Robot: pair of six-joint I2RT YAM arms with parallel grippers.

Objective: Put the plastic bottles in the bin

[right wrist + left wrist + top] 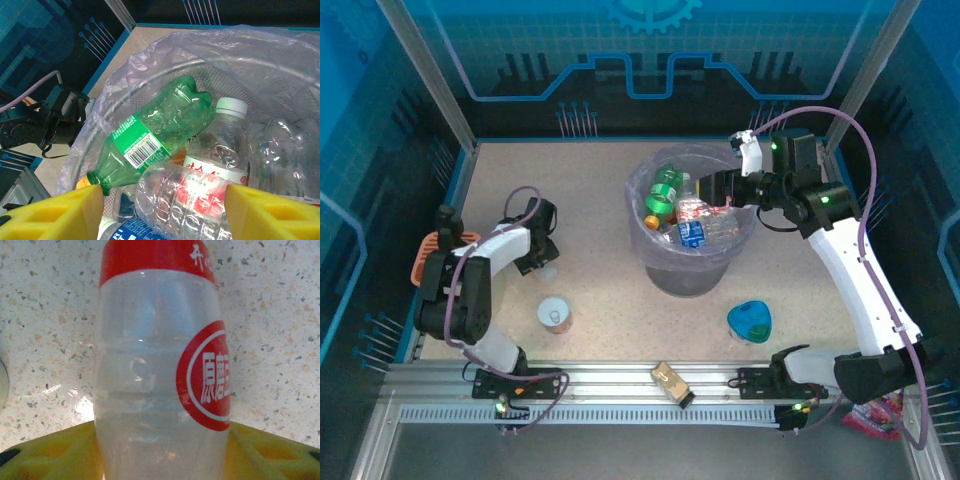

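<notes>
Several plastic bottles (pixel 685 215) are lying heaped in the bin (pixel 692 272), which is standing mid-bench. One more, a clear bottle with a red band and a round red label (pixel 150 380), is resting on the speckled bench (pixel 610 170) at the left, well apart from the bin. The left gripper (pixel 162 452) is straddling this bottle across its smooth, faintly ribbed body, its yellow jaws pressing against both flanks as far as the wrist view is showing. Taking it across the round belly is probably giving the surest hold on such a thin, springy wall. The right gripper (pixel 165 210) is hovering over the bin's mouth with its jaws spread and pinching nothing, presumably placed there so that a bottle falls inside the rim. Beneath it a glossy green bottle (pixel 160 130) is leaning neck-down beside a white-capped bottle (pixel 222 135) and a crumpled clear bottle (pixel 180 200), all thin-walled and dented. The bin is tapering and translucent grey-lavender, its filmy clear bag (pixel 240 45) puffing loosely over the rim. A short tin can (pixel 555 315), a blue dish (pixel 750 320) and an orange basket (pixel 423 262) are sitting aside.
</notes>
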